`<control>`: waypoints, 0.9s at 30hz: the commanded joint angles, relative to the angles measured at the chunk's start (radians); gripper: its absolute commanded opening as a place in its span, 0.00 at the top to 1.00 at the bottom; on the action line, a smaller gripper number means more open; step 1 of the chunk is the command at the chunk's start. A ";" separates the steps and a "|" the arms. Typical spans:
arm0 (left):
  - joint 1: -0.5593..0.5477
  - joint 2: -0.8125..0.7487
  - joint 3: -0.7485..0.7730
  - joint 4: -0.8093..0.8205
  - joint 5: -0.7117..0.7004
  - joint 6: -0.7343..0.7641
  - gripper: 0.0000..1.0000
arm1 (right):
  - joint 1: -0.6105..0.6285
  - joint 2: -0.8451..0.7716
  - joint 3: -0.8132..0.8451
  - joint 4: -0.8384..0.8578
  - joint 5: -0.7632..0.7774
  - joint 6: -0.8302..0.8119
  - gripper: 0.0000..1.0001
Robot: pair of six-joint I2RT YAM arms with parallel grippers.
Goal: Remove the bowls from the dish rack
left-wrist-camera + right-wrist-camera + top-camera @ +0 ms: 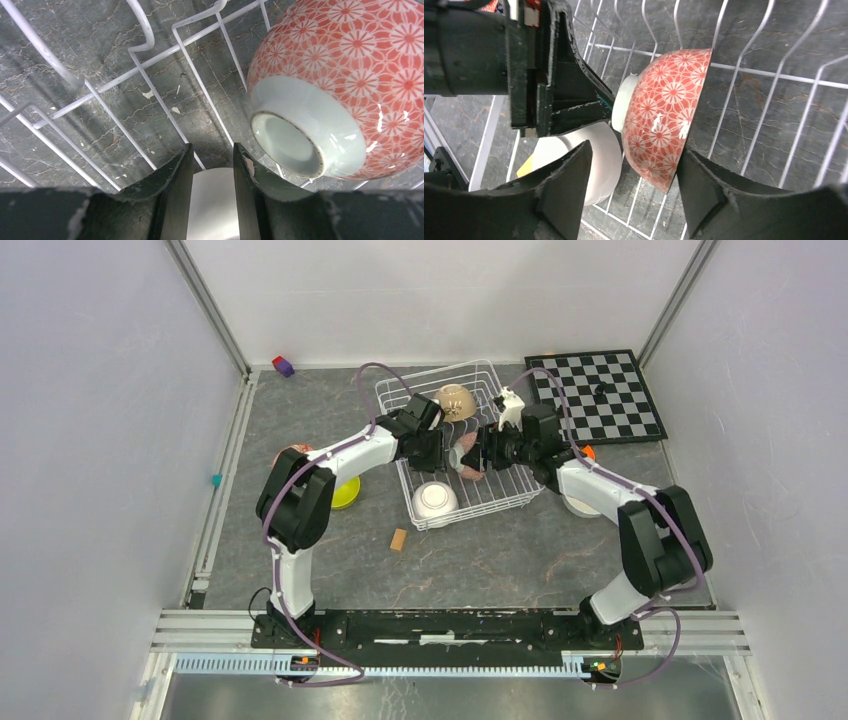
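**Right gripper poised around the pink-red bowl in the rack**

I see the small pink-red flower-patterned ceramic bowl (659, 115) standing on its edge in the middle of the rectangular white wire dish rack (495, 490). It is propped among the tines, its pale foot turned toward the left and its open mouth toward the right. The right gripper (635, 152) is wide and straddles the bowl's wall near the rim. 1 finger sits close against the mouth side, while the other stands off the outer wall with a gap showing, so I judge nothing is clamped yet. The left gripper (212, 147) hangs just beside the foot with its jaws narrow. Something white shows in the gap, and I cannot tell whether it is pinched or merely lies behind.

2 more bowls sit in the rack: a plain white ceramic bowl (435, 500) at the near end and a beige ceramic bowl (455, 400) at the far end.

I expect the bowl to be stiff, fairly light and slick with glaze, and likely to chip against wire or the grey counter (500, 560). I would pinch the wall just below the rim, 1 finger inside and 1 outside. Then I would lift straight up clear of the tines before carrying it sideways.
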 commanded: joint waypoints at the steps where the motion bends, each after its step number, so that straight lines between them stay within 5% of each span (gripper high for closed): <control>1: -0.003 -0.013 -0.001 0.008 -0.010 0.019 0.58 | 0.001 0.069 0.061 0.051 -0.125 -0.012 0.39; 13: -0.003 -0.149 -0.098 0.068 -0.050 -0.029 0.55 | -0.005 0.139 0.068 0.140 -0.249 0.042 1.00; 27: -0.003 -0.395 -0.208 0.107 -0.118 -0.056 0.34 | 0.027 0.020 0.061 0.141 -0.300 -0.022 1.00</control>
